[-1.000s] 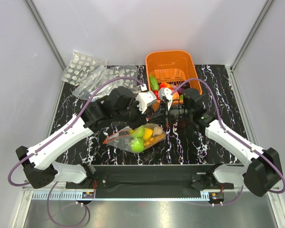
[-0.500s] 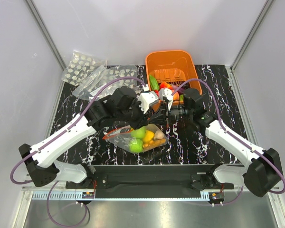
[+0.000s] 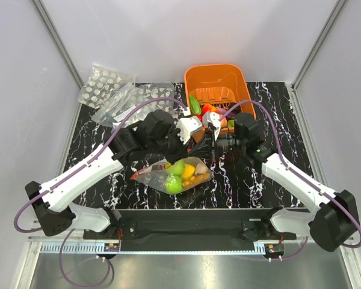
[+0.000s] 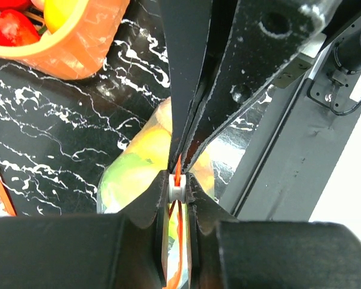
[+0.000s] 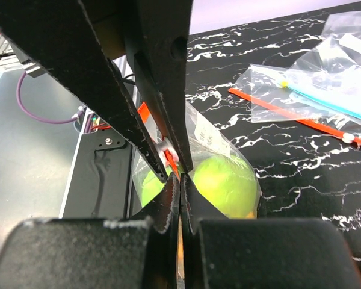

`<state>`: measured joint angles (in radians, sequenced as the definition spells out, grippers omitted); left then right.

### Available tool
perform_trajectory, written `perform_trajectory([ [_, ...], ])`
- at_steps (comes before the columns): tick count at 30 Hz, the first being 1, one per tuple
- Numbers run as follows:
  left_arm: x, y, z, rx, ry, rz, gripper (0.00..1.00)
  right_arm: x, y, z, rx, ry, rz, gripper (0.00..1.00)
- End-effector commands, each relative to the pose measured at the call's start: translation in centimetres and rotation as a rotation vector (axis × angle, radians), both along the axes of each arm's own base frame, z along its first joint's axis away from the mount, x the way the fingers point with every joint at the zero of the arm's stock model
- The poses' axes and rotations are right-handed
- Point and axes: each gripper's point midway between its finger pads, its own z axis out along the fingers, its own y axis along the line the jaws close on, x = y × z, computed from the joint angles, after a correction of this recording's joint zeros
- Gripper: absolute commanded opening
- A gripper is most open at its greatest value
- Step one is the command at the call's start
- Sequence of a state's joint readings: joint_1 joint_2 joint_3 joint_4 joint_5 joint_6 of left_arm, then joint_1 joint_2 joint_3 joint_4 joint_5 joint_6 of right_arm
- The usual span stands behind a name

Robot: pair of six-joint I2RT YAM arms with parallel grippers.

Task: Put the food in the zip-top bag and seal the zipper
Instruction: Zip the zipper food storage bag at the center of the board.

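Observation:
The clear zip-top bag [image 3: 168, 176] hangs between my two grippers above the black table, with green and yellow food [image 3: 175, 180] inside it. In the left wrist view my left gripper [image 4: 178, 188] is shut on the white slider of the red-orange zipper [image 4: 179, 212]. My right gripper [image 5: 180, 179] is shut on the zipper strip right beside it, fingertip to fingertip with the left one. A green apple [image 5: 225, 180] presses against the bag wall below them. In the top view the left gripper [image 3: 186, 154] and right gripper [image 3: 209, 148] meet at the bag's right end.
The orange basket [image 3: 219, 77] stands at the back right with more toy food [image 3: 207, 109] in it. White-dotted bags [image 3: 108, 84] lie at the back left. A blue-stripped bag [image 5: 325, 90] and a loose red-orange strip [image 5: 289, 109] lie flat on the table.
The left gripper has slid a little to the right along the bag's mouth, up against the right gripper. Its jaws closed a little further. The right gripper has stayed shut.

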<state>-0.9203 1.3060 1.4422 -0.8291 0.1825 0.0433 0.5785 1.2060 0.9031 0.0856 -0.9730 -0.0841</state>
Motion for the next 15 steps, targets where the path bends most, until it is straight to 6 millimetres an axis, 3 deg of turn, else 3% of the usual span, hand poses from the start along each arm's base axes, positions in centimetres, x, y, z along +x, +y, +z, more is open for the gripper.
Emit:
perform_trajectory([
  [1,-0.1,0.3,0.7,-0.023,-0.037,0.003,0.04,1.1,-1.1,2.8,0.059,-0.086,-0.074,0.00],
  [9,-0.3,0.3,0.0,-0.006,-0.029,-0.004,0.04,2.7,-3.1,3.3,0.089,-0.078,-0.171,0.00],
  [15,-0.7,0.1,-0.4,-0.003,-0.018,-0.017,0.04,2.3,-4.5,3.9,0.145,-0.060,-0.186,0.00],
])
